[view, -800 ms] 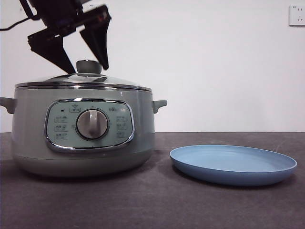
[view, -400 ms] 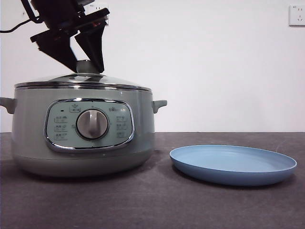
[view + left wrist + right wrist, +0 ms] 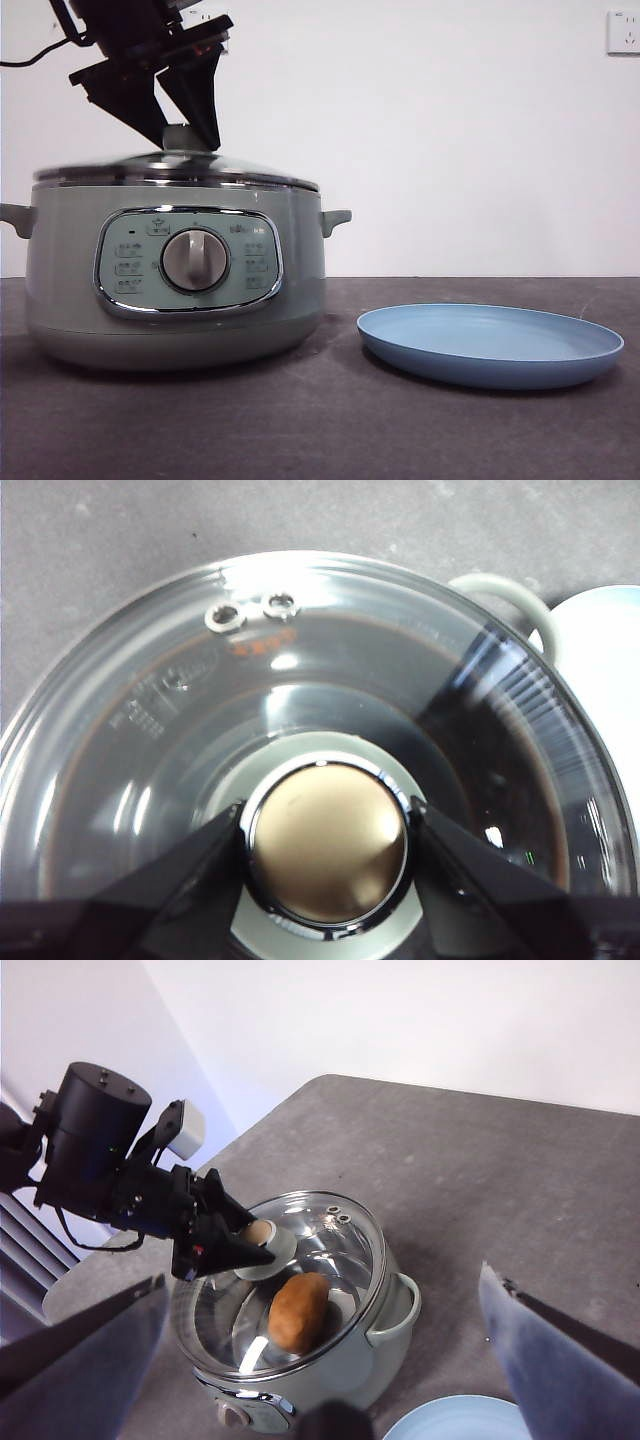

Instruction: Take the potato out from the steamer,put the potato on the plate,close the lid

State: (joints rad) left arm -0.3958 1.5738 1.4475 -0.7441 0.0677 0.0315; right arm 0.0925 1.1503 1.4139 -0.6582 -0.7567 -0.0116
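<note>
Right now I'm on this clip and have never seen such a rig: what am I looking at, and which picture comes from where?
A two-armed table robot. One picture looks level across the dark table; the other two come from cameras on each wrist. On the table stand a green steamer, its glass lid on, and beside it a bare blue plate. The left gripper is shut on the lid's knob. The right wrist camera looks down from higher up, the right gripper open and holding nothing; through the glass it shows the potato inside.

Plain white wall (image 3: 460, 140), wall socket (image 3: 623, 32), seemingly grey matte tabletop (image 3: 330, 420)
</note>
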